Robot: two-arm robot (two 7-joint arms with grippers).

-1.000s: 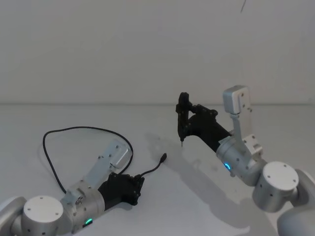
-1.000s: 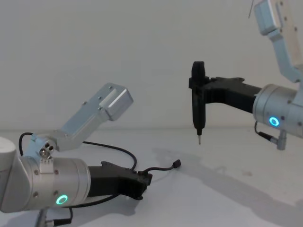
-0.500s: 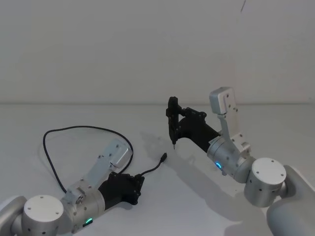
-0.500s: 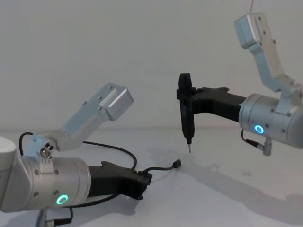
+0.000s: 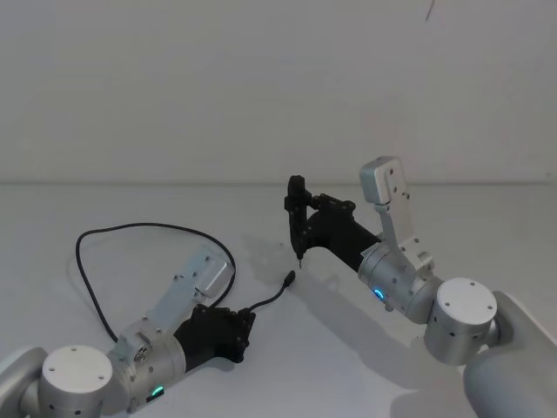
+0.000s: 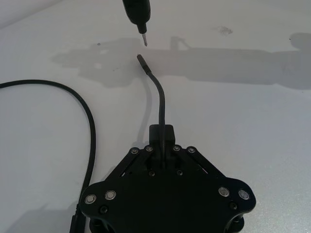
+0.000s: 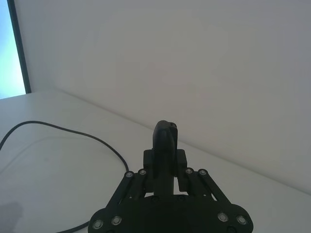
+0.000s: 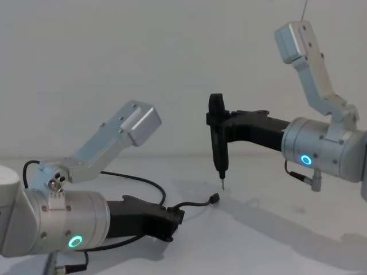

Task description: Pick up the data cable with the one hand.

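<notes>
The data cable [image 5: 157, 228] lies on the white table in a loose loop, also seen in the right wrist view [image 7: 73, 131]. My left gripper [image 5: 246, 320] rests low on the table, shut on the cable a short way from one end [image 6: 161, 133]. Beyond it the cable's free end curves off to a small black plug [image 5: 289, 279] [image 6: 141, 59] [image 8: 214, 198]. My right gripper [image 5: 298, 213] [image 8: 217, 123] hangs above that plug, shut on an upright black metal-tipped stick [image 8: 219, 160]. The stick's tip [image 6: 143, 40] hovers just above the plug, apart from it.
The white table [image 5: 348, 366] runs back to a plain white wall [image 5: 261, 87]. My left arm's silver link [image 8: 123, 134] rises over the near left of the table. The cable's loop [image 8: 143, 182] lies behind the left gripper.
My right arm has moved left and down, bringing the stick's tip from mid-table to just above the cable's free plug. The left gripper and the cable have stayed still.
</notes>
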